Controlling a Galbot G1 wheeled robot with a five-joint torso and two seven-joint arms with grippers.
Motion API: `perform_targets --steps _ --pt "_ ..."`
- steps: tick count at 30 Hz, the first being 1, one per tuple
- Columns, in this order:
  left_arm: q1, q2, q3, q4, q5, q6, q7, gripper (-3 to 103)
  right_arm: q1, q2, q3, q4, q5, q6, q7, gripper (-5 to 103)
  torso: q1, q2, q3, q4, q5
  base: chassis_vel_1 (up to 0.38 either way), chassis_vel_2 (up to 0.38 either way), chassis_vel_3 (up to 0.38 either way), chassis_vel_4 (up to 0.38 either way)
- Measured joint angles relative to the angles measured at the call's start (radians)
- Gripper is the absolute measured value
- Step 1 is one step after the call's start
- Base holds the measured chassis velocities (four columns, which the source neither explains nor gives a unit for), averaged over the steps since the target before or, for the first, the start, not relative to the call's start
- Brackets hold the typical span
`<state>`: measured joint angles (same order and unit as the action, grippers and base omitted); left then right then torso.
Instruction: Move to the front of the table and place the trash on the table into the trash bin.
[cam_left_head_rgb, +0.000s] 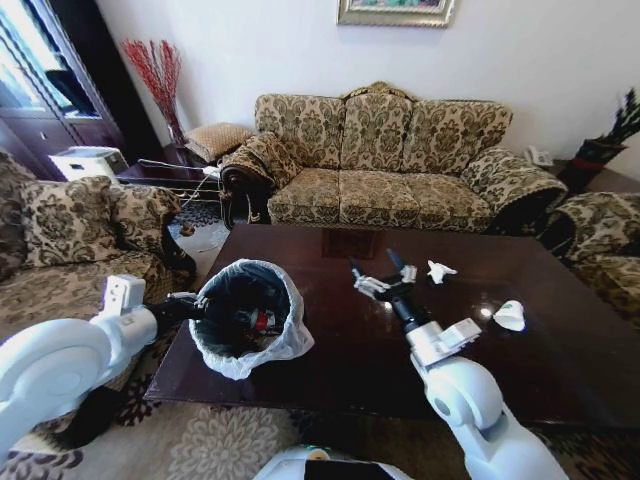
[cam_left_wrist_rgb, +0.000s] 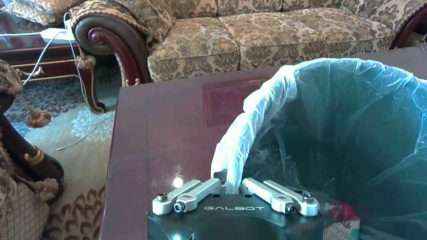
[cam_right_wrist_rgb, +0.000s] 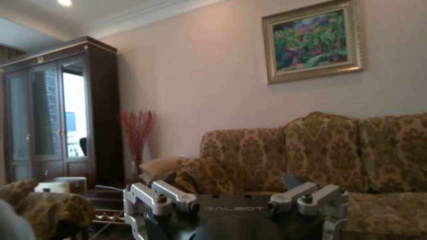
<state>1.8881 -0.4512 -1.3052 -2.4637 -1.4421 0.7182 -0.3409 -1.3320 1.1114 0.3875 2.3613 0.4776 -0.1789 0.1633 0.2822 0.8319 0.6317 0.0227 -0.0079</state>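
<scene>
The black mesh trash bin (cam_left_head_rgb: 245, 318) with its white liner stands on the near left part of the dark wooden table (cam_left_head_rgb: 330, 350). My left gripper (cam_left_head_rgb: 197, 303) is shut on the bin's rim; the left wrist view shows its fingers (cam_left_wrist_rgb: 200, 192) pinching the liner edge of the bin (cam_left_wrist_rgb: 333, 125). Inside the bin lies a bottle with a red label (cam_left_head_rgb: 262, 320). My right gripper (cam_left_head_rgb: 383, 277) hovers open over the table's middle with nothing between its fingers (cam_right_wrist_rgb: 157, 192). A crumpled white tissue (cam_left_head_rgb: 440, 270) lies just beyond it, and another white piece of trash (cam_left_head_rgb: 510, 315) lies to its right.
A patterned sofa (cam_left_head_rgb: 385, 160) stands behind the table, with armchairs at the left (cam_left_head_rgb: 70, 240) and right (cam_left_head_rgb: 600, 240). A dark side table (cam_left_head_rgb: 165, 175) with cables sits at the back left. Patterned carpet (cam_left_head_rgb: 200, 440) lies under the table's near edge.
</scene>
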Motion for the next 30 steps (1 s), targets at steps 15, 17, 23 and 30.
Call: perform_targets --steps 15,17,23,30 --pt "0.160 -0.015 -0.287 -0.034 -0.070 0.014 -0.034 0 -0.019 0.003 0.118 -0.035 0.034 -0.041 0.010 100 0.000 0.000 0.000 0.0004 0.0008 0.000 0.000 0.000 0.000" --pt "0.152 -0.026 -0.227 -0.011 -0.029 0.015 -0.037 0 -0.047 0.001 0.157 -0.054 0.051 -0.034 -0.002 100 0.000 0.000 0.000 -0.0007 0.0002 0.000 0.000 0.000 0.000" --pt "0.125 -0.052 -0.148 0.009 -0.002 0.017 -0.043 0 -0.079 -0.014 0.191 -0.063 0.072 0.018 -0.026 100 0.000 0.000 0.000 0.0002 -0.0003 0.000 0.000 0.000 0.000" --pt "0.096 -0.029 -0.237 0.022 -0.059 0.017 -0.049 0 -0.068 -0.016 0.196 -0.072 0.083 0.028 -0.033 100 0.000 0.000 0.000 0.0000 0.0008 0.000 0.000 0.000 0.000"
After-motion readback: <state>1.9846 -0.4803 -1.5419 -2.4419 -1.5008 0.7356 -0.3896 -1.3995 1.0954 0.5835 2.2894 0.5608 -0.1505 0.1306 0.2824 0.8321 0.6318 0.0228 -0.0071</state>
